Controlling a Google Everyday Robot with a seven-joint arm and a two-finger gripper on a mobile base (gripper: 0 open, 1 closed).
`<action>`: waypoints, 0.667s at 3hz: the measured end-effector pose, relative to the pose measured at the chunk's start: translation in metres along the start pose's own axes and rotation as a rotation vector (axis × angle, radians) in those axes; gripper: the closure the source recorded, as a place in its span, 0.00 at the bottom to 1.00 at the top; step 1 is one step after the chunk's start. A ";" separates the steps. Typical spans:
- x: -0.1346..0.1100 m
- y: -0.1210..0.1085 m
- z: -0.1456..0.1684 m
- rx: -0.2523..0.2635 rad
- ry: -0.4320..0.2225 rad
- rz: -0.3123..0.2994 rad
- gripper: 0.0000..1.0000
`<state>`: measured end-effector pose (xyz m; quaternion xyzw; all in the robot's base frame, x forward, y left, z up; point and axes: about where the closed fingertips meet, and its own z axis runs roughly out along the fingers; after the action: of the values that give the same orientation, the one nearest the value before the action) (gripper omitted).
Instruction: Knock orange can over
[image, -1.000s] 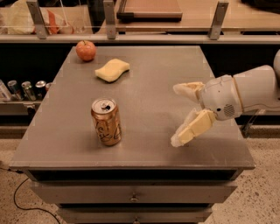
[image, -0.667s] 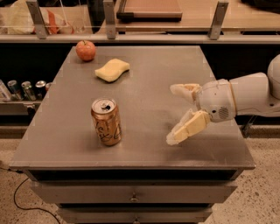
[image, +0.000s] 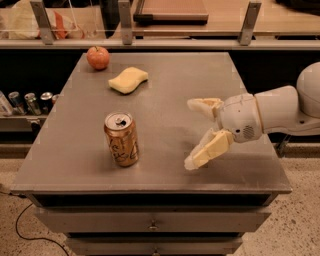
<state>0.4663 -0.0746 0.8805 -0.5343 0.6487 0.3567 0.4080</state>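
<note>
The orange can (image: 121, 139) stands upright on the grey table (image: 165, 85), toward its front left, silver pull-tab top facing up and script lettering on its side. My gripper (image: 189, 133) comes in from the right on a white arm and hovers just above the table, to the right of the can with a clear gap between them. Its two pale fingers are spread wide apart and hold nothing; one fingertip (image: 196, 104) points left, the other fingertip (image: 192, 162) points down-left.
A red apple (image: 98, 57) sits at the table's back left corner and a yellow sponge (image: 128, 80) lies just right of it. Several small silver cans (image: 25, 102) stand on a low shelf left of the table. A counter with metal posts runs behind.
My gripper has moved left across the table toward the can, fingers still spread. The can, apple and sponge have not moved.
</note>
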 end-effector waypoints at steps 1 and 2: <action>0.004 0.012 0.028 -0.060 -0.031 -0.021 0.00; 0.006 0.021 0.052 -0.096 -0.057 -0.045 0.00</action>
<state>0.4527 -0.0270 0.8543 -0.5573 0.6069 0.3930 0.4082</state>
